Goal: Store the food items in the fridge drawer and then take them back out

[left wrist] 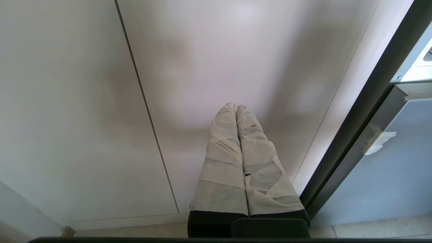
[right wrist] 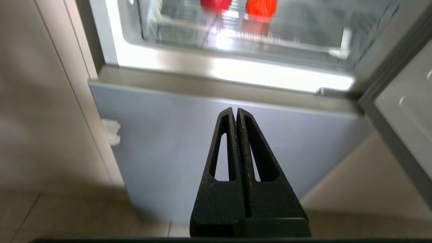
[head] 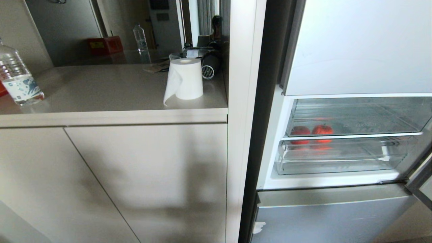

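- Inside the open fridge, two small round orange-red fruits (head: 322, 130) sit side by side in the wide, shallow, transparent plastic drawer (head: 341, 158), toward its left end; the drawer is pushed in under a clear shelf.
- Above them runs a second clear bin (head: 361, 116) with faint lettering on its front.
- Below the lit compartment is the grey lower fridge door (right wrist: 216, 141), shut, with a scrap of white tape (right wrist: 111, 131) at its left edge.
- Right gripper (right wrist: 235, 111): its black, slotted fingers are pressed together and hold nothing; it hangs low in front of the grey lower door, well below the drawer.
- Left gripper (left wrist: 235, 106): its tape-wrapped fingers are also pressed together and empty, facing the beige cabinet doors (left wrist: 84, 111) beside the fridge.
- Neither arm shows in the head view.
- On the beige countertop (head: 101, 87) left of the fridge stand a white paper towel roll (head: 185, 80) with a loose tail, and a clear plastic water bottle (head: 17, 81) at the far left edge.
- A second clear bottle (head: 140, 37) stands farther back.
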`<state>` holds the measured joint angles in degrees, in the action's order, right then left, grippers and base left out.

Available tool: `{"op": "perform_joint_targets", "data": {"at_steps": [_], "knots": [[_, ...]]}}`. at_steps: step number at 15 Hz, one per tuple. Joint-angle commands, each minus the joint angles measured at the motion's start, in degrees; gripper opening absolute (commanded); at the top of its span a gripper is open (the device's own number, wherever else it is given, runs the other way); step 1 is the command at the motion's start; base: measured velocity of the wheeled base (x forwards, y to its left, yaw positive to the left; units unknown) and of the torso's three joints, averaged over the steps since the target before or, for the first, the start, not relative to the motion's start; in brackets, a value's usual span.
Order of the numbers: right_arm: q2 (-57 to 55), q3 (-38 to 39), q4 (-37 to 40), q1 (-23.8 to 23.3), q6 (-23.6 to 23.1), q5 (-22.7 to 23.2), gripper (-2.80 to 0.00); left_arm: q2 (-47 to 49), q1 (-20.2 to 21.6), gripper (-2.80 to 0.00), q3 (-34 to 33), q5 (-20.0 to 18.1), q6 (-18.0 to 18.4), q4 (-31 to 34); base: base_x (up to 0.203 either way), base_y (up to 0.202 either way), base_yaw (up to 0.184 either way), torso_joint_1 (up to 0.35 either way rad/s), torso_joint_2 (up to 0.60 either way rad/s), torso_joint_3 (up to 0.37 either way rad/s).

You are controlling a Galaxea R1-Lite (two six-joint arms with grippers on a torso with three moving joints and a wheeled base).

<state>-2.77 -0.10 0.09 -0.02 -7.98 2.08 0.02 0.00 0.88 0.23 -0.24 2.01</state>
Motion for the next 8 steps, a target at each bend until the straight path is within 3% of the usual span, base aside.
{"op": "perform_joint_targets", "data": {"at_steps": [1,8], "knots": [[2.8,0.1,0.3,0.2,0.7,0.0,-2.8,0.0,0.0,-2.8,0.0,0.0,0.0,0.0,0.0,0.0,0.0,0.0,0.0,0.0],[2.8,0.1,0.3,0.2,0.8,0.4,-2.8,0.0,0.0,-2.8,0.0,0.0,0.0,0.0,0.0,0.0,-0.007,-0.001,0.0,0.001]]}}
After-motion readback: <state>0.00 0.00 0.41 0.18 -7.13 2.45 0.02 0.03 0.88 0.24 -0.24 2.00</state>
